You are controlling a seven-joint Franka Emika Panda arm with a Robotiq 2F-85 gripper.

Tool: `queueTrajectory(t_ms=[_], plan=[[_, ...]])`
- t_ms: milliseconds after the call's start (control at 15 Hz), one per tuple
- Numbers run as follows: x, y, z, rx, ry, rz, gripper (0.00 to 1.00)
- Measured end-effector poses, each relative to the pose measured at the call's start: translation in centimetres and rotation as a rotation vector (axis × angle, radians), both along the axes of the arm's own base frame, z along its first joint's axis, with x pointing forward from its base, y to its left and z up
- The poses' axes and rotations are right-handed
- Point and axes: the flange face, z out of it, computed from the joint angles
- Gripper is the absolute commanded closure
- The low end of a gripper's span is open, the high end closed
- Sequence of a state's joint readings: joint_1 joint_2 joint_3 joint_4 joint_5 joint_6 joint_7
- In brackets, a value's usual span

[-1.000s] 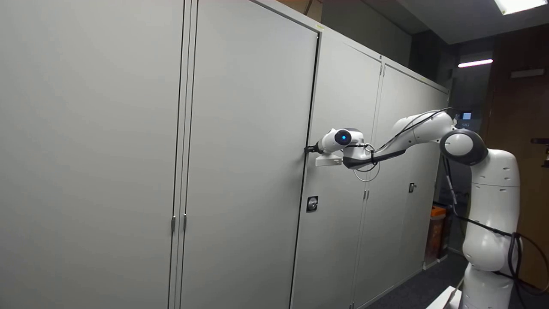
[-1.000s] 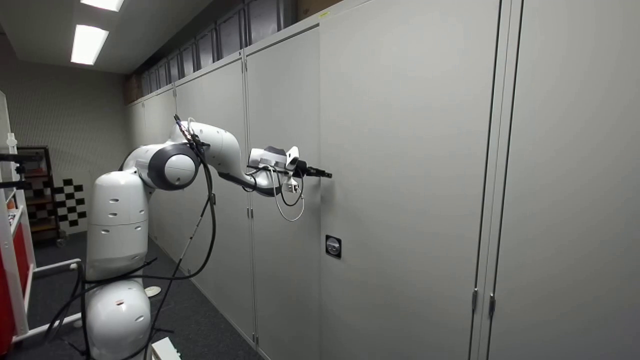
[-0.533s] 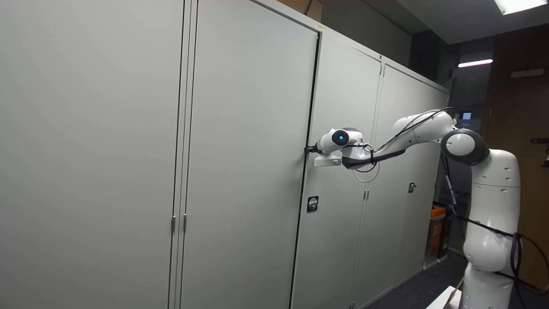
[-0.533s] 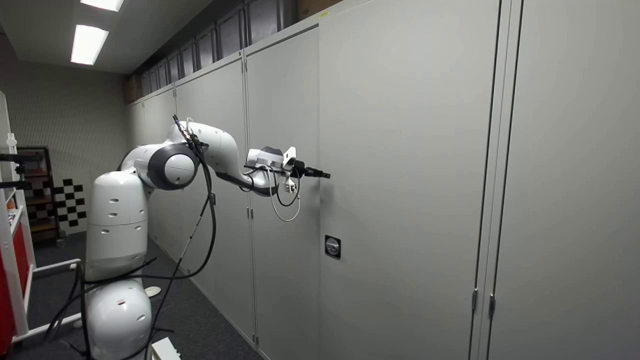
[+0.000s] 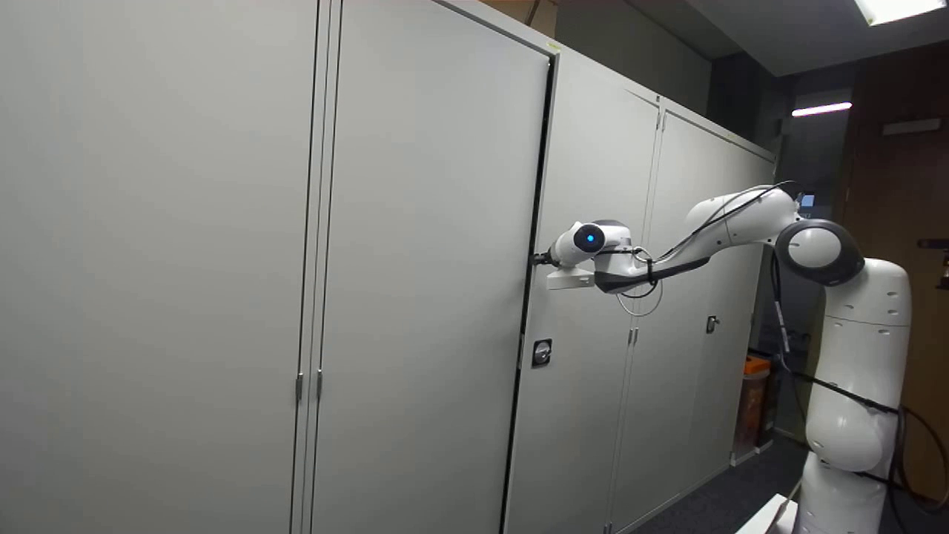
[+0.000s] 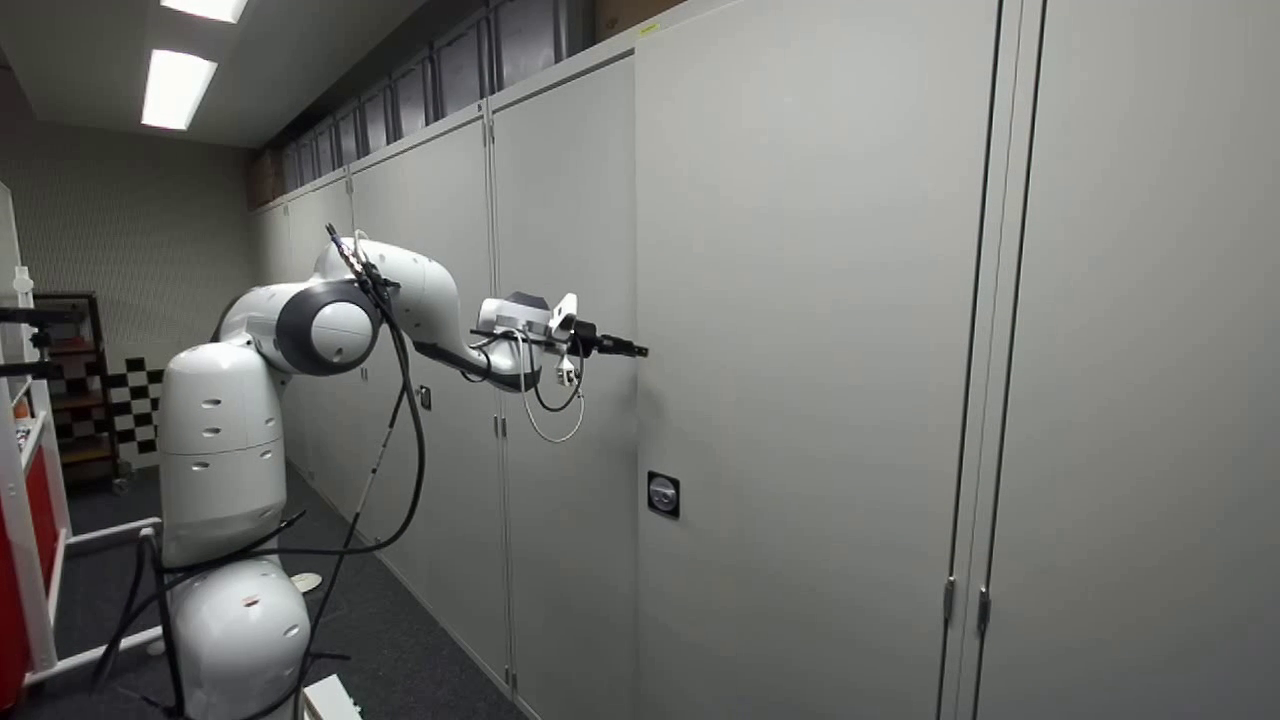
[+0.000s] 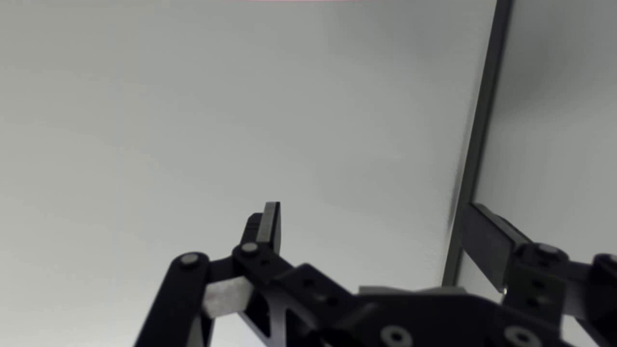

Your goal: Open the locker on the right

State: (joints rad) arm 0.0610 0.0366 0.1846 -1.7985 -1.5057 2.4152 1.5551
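The locker's right-hand door (image 5: 600, 170) is a flat light-grey panel with a black-framed latch (image 6: 664, 494). It stands slightly ajar, a dark slit (image 5: 539, 178) running down its free edge beside the neighbouring door. My gripper (image 5: 539, 259) reaches that edge above the latch. In the wrist view my gripper (image 7: 373, 205) is open and holds nothing. One of its fingers (image 7: 487, 236) lies over the dark gap (image 7: 484, 101) at the door's edge. Its opposite finger (image 7: 270, 221) is over the door's face. Whether the tip is inside the gap or touching the edge I cannot tell.
To the near side is another wide grey door (image 5: 430, 222) with slim bar pulls (image 5: 299, 387) further along. Loose cables hang from the arm (image 6: 235, 470). An orange-topped bin (image 5: 756, 367) stands past the cabinets, and a white frame (image 6: 60, 600) is behind the arm.
The arm has drawn back from the cabinets, its gripper shifting slightly outward. The door's free edge has come out a little with it, widening the dark slit. The gripper has stayed open.
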Motion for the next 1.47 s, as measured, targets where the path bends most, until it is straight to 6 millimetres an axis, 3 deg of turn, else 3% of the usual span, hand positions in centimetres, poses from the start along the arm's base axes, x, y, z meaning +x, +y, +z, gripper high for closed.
queueTrajectory(t_ms=[533, 1467], plan=[[-1.8, 0.4, 0.5, -0.013, -0.003, -0.006, 0.0], [-1.4, -0.9, 0.1, 0.02, 0.011, -0.037, 0.0]])
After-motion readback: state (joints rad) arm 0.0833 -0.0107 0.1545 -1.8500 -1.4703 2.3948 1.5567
